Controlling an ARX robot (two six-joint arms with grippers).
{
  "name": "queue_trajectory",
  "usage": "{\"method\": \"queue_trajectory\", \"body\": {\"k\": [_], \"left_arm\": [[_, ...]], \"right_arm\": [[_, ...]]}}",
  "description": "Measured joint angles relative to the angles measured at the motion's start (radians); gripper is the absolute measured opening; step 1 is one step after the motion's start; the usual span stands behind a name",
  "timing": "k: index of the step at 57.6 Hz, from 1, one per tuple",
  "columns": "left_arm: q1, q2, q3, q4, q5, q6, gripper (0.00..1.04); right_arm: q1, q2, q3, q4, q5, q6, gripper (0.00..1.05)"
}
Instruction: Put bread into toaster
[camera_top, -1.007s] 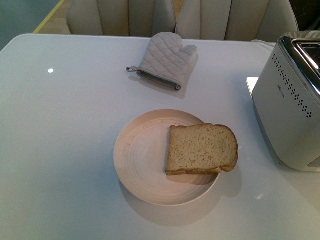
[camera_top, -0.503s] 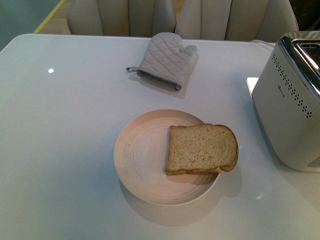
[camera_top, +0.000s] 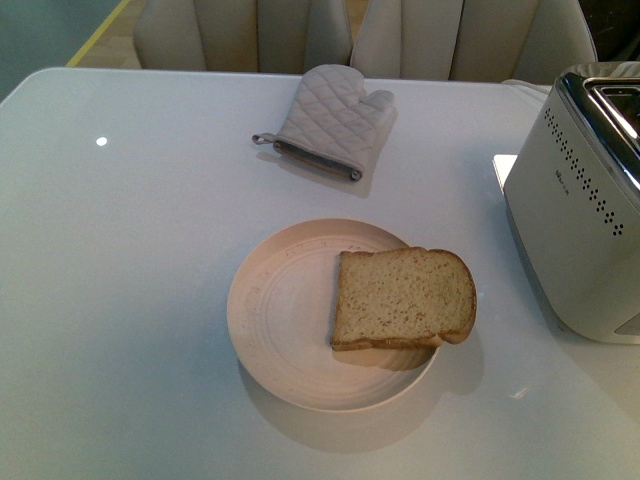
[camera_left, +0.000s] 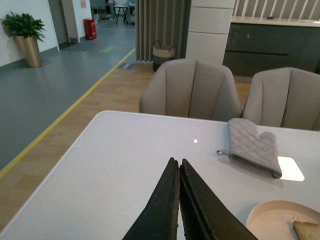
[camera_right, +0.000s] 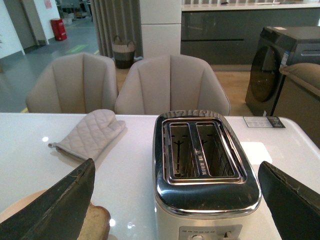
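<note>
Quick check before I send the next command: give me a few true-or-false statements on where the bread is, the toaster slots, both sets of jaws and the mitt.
1. The bread lies flat on the plate. True.
2. The toaster has a slice in one of its slots. False: both slots are empty in the right wrist view.
3. The left gripper has its jaws shut. True.
4. The right gripper is clamped on the bread. False: its jaws are wide open and hold nothing.
5. The oven mitt lies on the table beyond the plate, apart from it. True.
</note>
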Motion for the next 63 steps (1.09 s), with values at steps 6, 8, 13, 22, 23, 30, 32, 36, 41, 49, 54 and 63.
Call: {"method": "queue_trajectory", "body": {"k": [6, 8, 13, 22, 23, 30, 32, 36, 41, 49, 54, 63], "left_arm": [[0.0, -0.02, 0.0, -0.008, 0.0, 0.0, 0.03], [0.0, -0.021, 0.0, -0.01, 0.0, 0.0, 0.03], [0.0, -0.022, 0.0, -0.01, 0.0, 0.0, 0.08], [0.0, -0.022, 0.0, -0.01, 0.0, 0.0, 0.37], [0.0, -0.022, 0.0, -0.01, 0.0, 0.0, 0.4], [0.0, -0.022, 0.0, -0.01, 0.0, 0.0, 0.61], [0.0, -0.023, 0.0, -0.01, 0.0, 0.0, 0.67], [0.0, -0.023, 0.0, -0.01, 0.0, 0.0, 0.79], [0.0, -0.023, 0.0, -0.01, 0.0, 0.0, 0.98], [0.0, -0.023, 0.0, -0.01, 0.0, 0.002, 0.97], [0.0, -0.023, 0.0, -0.01, 0.0, 0.002, 0.97], [0.0, -0.023, 0.0, -0.01, 0.0, 0.002, 0.97]], "right_arm": [[0.0, 0.0, 0.0, 0.0, 0.0, 0.0, 0.96], [0.0, 0.0, 0.0, 0.0, 0.0, 0.0, 0.96], [0.0, 0.0, 0.0, 0.0, 0.0, 0.0, 0.96], [0.0, 0.0, 0.0, 0.0, 0.0, 0.0, 0.96], [0.0, 0.0, 0.0, 0.0, 0.0, 0.0, 0.96], [0.09, 0.149, 0.09, -0.245, 0.248, 0.105, 0.96], [0.114, 0.193, 0.097, -0.262, 0.28, 0.122, 0.96], [0.165, 0.279, 0.101, -0.223, 0.304, 0.163, 0.96], [0.219, 0.435, 0.141, -0.112, 0.296, 0.217, 0.96], [0.283, 0.762, 0.245, 0.005, 0.21, 0.362, 0.96], [0.325, 0.939, 0.301, 0.054, 0.158, 0.434, 0.96], [0.365, 1.208, 0.357, 0.151, 0.123, 0.552, 0.96]]}}
